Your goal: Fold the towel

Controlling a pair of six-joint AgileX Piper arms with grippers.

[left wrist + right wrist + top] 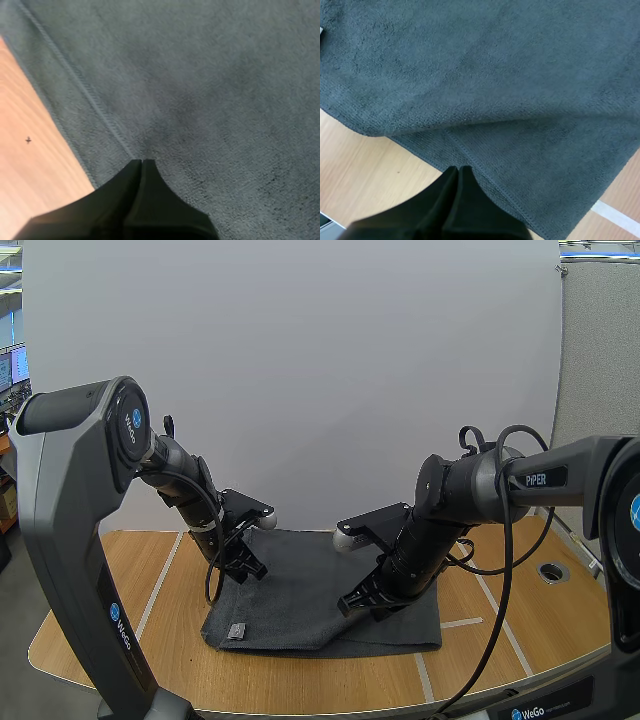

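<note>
the left gripper (246, 566) hangs low over the left part of a dark grey towel (310, 600). in the left wrist view the left gripper (141, 164) has its fingers pressed together into one dark wedge with no cloth seen between them. the towel (210, 100) lies right under and ahead of the tips, its stitched hem runs just beside them, and the bare wooden table (35, 150) is off to one side. the towel is spread flat on the table (500, 640) between the two arms, with one small label tag (236, 631) at its near left corner, below the left gripper. the right gripper (358, 602) sits low over the near right part of the cloth. in the right wrist view the right gripper (457, 171) is likewise closed into a single wedge and grips nothing. just ahead of its tips a rounded upper layer of the towel (495, 75) lies over a lower layer that sticks out toward the gripper. table wood (380, 170) lies beside the tips and a white tape strip (615, 212) lies further off. judging by those two offset layers, one fold looks laid and the job is partway along, with the edges not lined up. the next move probably calls for each gripper to open, drop onto an edge or corner near its tips, pinch both layers cleanly and carry them across together, so that the cloth does not bunch or slide. counted: one towel showing two layers, one tag, two grippers, one table.
</note>
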